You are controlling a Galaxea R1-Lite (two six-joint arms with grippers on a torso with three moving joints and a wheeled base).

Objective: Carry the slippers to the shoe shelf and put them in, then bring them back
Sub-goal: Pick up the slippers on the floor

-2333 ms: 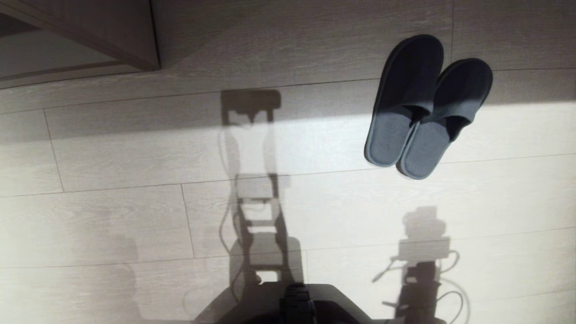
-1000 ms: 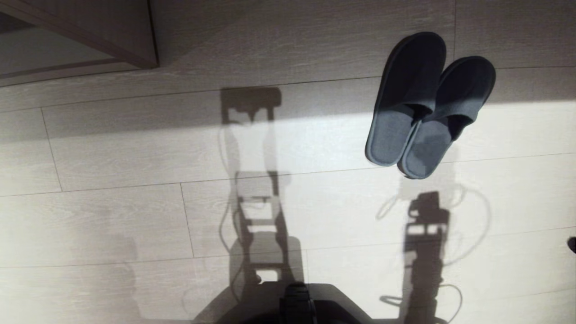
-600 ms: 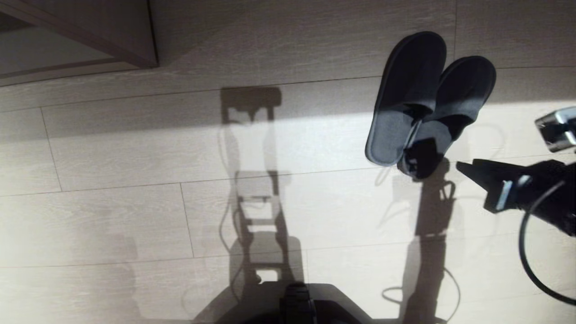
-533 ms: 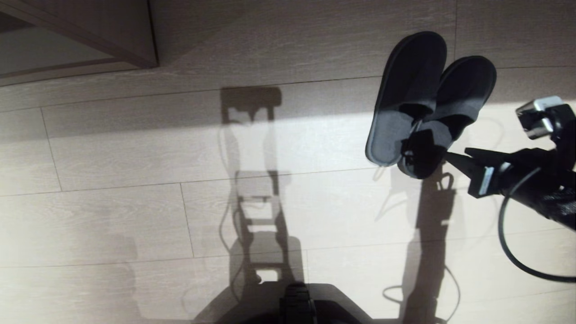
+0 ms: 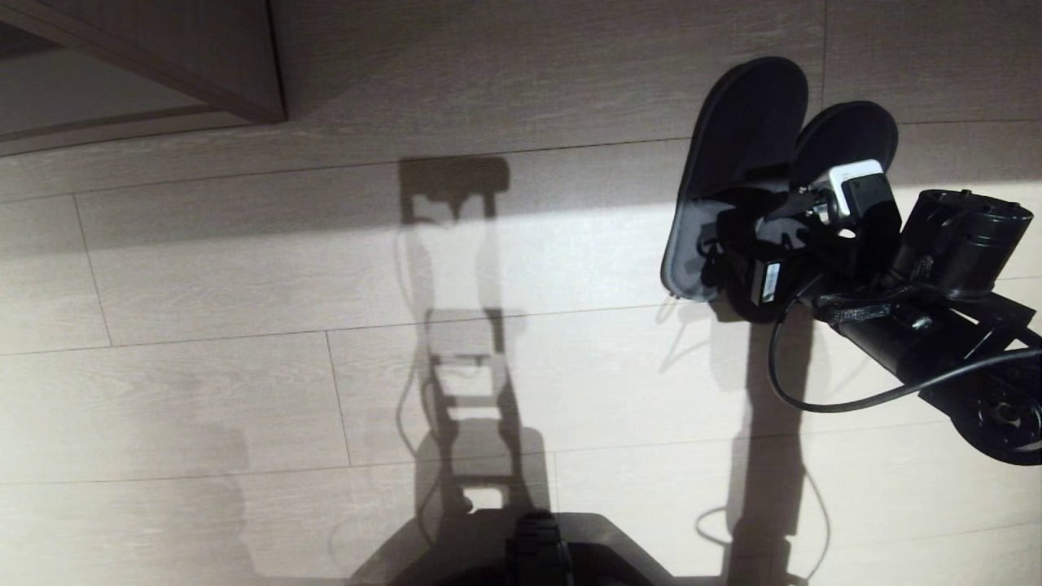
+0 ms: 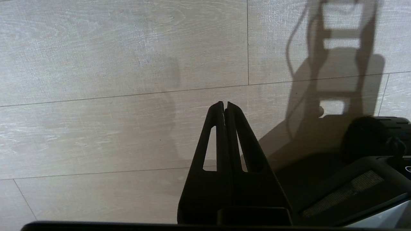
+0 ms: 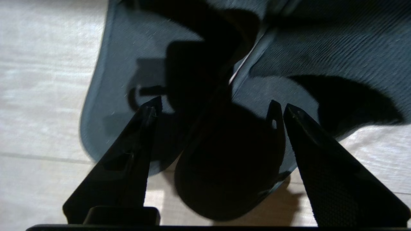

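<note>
The slippers (image 5: 749,106), a grey-blue backless pair, lie side by side on the floor at the upper right of the head view, toes pointing away. My right gripper (image 5: 730,244) hangs over their heel ends, pointing down. In the right wrist view the right gripper (image 7: 221,106) is open, one finger over the left slipper's (image 7: 109,80) insole and the other over the right slipper (image 7: 321,48), nothing gripped. A corner of the shoe shelf (image 5: 203,57) shows at the top left. My left gripper (image 6: 224,104) is shut and empty above bare floor.
Pale wood-plank floor (image 5: 244,366) lies all around, half in sunlight, with my own shadows across it. My dark base (image 5: 529,545) sits at the bottom middle. A black cable (image 5: 822,403) loops under the right arm.
The right arm has come in from the right edge, swung over the slippers' heel ends and tipped downward. Its jaws have spread apart. The slippers have not moved.
</note>
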